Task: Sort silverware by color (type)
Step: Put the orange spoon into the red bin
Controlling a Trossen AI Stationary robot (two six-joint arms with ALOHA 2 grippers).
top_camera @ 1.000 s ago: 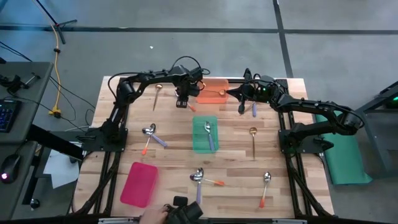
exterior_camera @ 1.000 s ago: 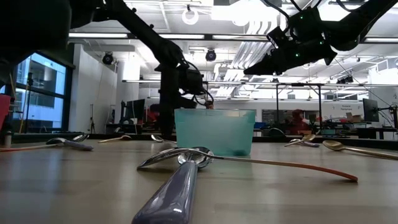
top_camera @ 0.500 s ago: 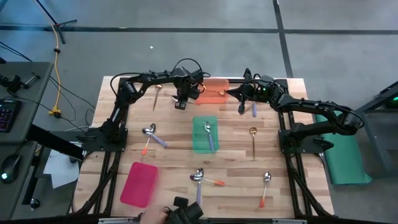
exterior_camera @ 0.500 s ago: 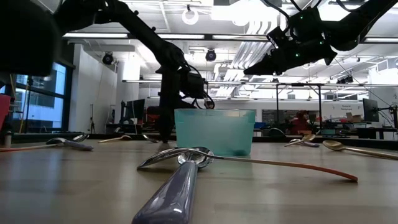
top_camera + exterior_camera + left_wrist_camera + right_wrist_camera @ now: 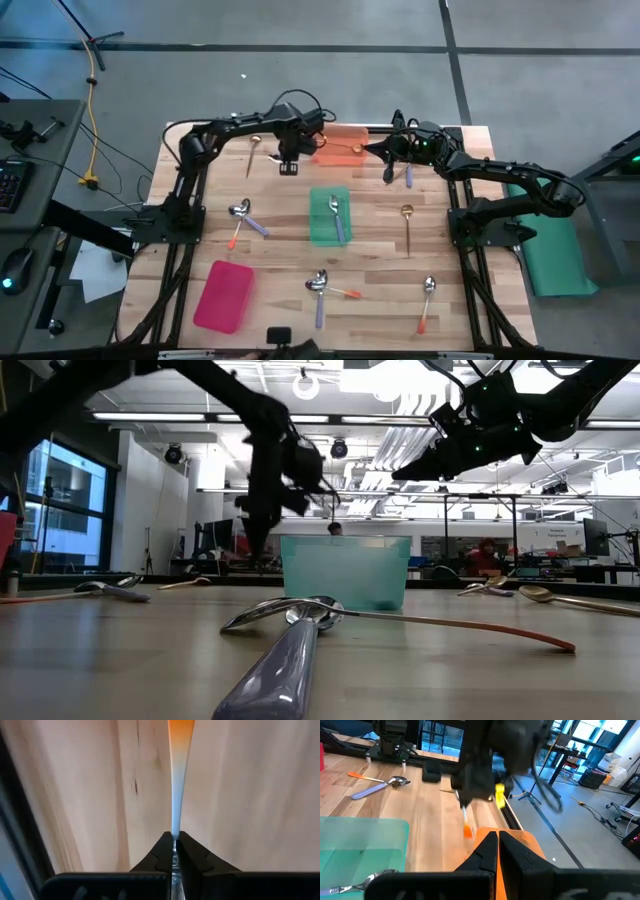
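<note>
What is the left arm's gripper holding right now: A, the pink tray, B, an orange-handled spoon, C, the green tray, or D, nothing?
B: in the left wrist view the left gripper has its fingers shut on the thin end of an orange-handled spoon, held over the wooden table.

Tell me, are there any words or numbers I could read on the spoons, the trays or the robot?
None can be read: the spoons, the green tray, orange tray, pink tray and arms show no readable text.
The keyboard is too small to read.
</note>
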